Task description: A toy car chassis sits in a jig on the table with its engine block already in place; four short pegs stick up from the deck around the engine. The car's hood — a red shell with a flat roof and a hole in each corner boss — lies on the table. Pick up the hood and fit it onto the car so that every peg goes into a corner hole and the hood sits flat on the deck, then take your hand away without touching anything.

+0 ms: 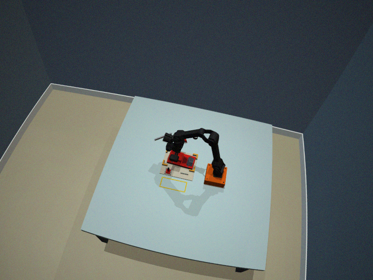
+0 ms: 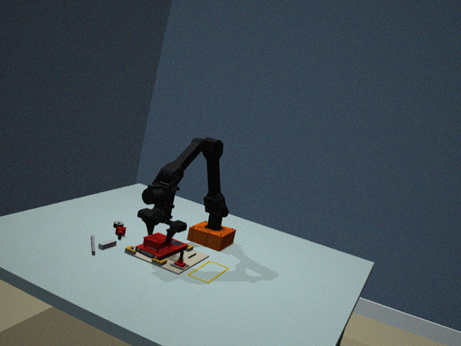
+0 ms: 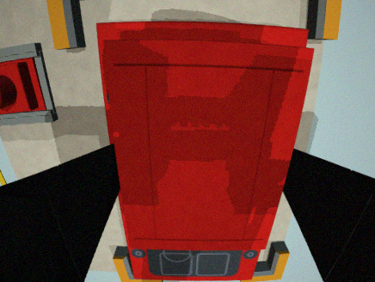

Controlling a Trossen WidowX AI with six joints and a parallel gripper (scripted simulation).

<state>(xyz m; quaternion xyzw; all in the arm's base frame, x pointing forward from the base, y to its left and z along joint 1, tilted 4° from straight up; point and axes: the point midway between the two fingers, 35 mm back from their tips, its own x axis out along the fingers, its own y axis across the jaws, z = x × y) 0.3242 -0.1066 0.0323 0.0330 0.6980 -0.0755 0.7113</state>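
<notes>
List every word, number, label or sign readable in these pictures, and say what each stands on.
None can be read.
Red hood, held in the tool: faint marks at the middle of its roof, too blurred to read.
Orange arm base, jig board, yellow floor outline: no text shows.

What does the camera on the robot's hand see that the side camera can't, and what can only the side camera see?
Only the wrist view shows the hood from straight above, filling the picture, with the yellow corner brackets of the jig around it and the car's grey end poking out below. Only the exterior view shows the whole arm, its orange base, the yellow outline and loose parts on the table. Both show the red hood held between the fingers over the car.
</notes>
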